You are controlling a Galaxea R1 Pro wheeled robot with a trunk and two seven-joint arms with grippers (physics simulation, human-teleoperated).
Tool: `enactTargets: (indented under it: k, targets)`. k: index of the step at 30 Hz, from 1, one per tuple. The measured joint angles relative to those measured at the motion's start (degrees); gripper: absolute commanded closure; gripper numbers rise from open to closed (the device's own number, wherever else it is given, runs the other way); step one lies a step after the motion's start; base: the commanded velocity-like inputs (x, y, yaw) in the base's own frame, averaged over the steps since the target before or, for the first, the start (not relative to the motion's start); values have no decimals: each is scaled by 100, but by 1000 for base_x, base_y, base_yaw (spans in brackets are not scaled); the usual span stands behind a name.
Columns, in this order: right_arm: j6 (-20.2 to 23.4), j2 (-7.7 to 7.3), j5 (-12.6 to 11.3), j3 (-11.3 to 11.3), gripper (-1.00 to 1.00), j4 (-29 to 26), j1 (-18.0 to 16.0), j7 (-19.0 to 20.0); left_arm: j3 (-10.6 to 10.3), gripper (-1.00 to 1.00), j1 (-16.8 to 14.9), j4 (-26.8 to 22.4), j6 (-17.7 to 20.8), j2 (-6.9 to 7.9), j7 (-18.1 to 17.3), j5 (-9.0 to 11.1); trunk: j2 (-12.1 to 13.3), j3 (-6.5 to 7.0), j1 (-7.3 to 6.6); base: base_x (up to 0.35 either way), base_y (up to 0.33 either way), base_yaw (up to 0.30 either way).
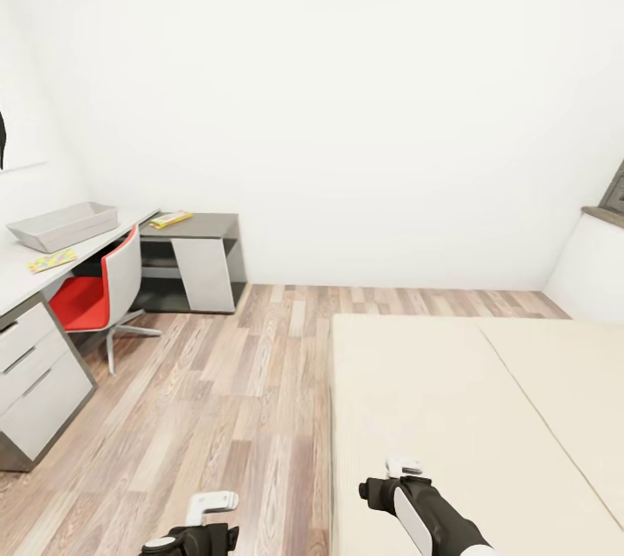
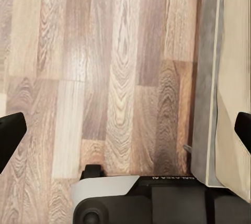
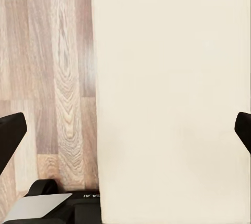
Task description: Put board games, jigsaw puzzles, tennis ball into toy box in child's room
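The table [image 1: 16,272] runs along the left wall. On it stands the grey toy box [image 1: 62,225], and a multicoloured jigsaw puzzle [image 1: 52,261] lies just in front of the box. A flat yellowish board game [image 1: 171,218] rests on the table's lower dark section. The cream bed [image 1: 468,417] fills the right foreground, and the part I see is bare. The tennis ball is out of view. My left gripper [image 1: 211,511] [image 2: 125,132] hangs open over the wood floor beside the bed edge. Over the mattress edge my right gripper [image 1: 394,476] [image 3: 125,130] is open too, holding nothing.
A red and white swivel chair [image 1: 97,292] stands at the table, partly tucked under it. White drawers [image 1: 39,378] face me at the near end. Wood floor [image 1: 225,383] lies between table and bed. A brown ledge [image 1: 589,266] sits at far right.
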Motion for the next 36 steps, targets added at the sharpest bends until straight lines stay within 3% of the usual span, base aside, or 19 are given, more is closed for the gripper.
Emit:
enactTargets:
  k: [36]
  targets:
    - [2, 2, -5, 0, -100, 2, -1, 0, -26, -100, 1, -21, 3, -10, 7, 0, -1, -1, 1, -5, -43, -4]
